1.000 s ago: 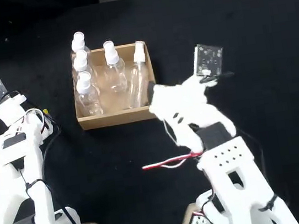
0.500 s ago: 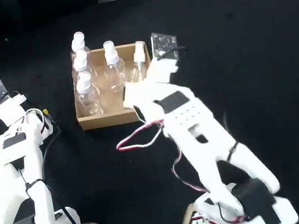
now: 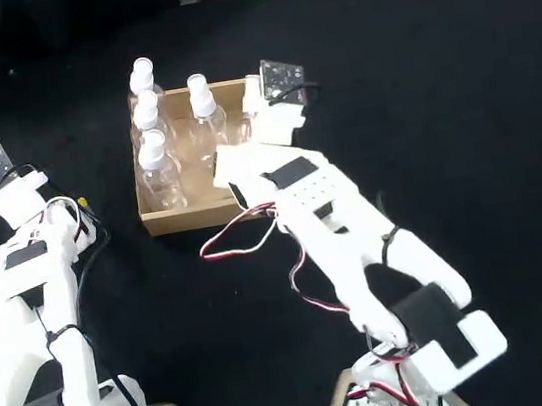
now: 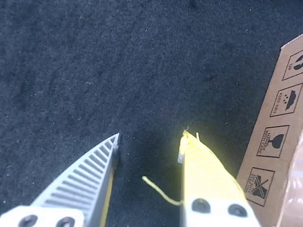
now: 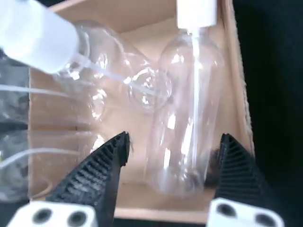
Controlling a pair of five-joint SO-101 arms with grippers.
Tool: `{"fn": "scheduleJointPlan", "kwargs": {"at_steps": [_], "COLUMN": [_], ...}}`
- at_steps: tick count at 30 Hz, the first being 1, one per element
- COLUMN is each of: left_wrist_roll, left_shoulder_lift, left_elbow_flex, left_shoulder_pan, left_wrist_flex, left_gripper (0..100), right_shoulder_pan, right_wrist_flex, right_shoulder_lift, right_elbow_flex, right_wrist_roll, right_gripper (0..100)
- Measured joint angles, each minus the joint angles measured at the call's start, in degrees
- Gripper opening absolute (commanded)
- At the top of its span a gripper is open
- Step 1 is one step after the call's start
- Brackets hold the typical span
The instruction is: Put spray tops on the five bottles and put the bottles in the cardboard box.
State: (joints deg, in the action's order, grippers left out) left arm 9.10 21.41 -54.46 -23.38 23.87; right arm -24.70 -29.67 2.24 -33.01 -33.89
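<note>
The right gripper (image 5: pixel 175 142) hangs over the right part of the cardboard box (image 3: pixel 192 215), fingers spread on both sides of a clear spray bottle (image 5: pixel 187 123). In the high view the right arm covers most of this bottle. The left gripper (image 4: pixel 150 142) is also spread, above the black table (image 4: pixel 94 56) beside the box's outer wall.

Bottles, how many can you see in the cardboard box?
5. Three bottles line the box's left side, one stands mid-box, and one sits at its right wall, partly under the right arm. None seems hidden.
</note>
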Motion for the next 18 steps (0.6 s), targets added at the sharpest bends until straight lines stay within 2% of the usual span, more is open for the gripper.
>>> {"fn": "scheduleJointPlan", "kwargs": {"at_steps": [9,18], "left_wrist_roll": [0.0,0.0], "left_shoulder_lift": [0.0,0.0], "left_elbow_flex": [0.0,0.0], "left_shoulder_pan": [0.0,0.0], "left_wrist_flex": [0.0,0.0], "left_gripper": [18,18], "right_shoulder_pan": [0.0,0.0], "right_wrist_flex": [6.7,7.0], "right_shoulder_lift": [-6.1,-11.5], "right_elbow_flex": [0.0,3.0], "right_wrist_roll": [0.0,0.0], "right_gripper": [25.1,25.1]}}
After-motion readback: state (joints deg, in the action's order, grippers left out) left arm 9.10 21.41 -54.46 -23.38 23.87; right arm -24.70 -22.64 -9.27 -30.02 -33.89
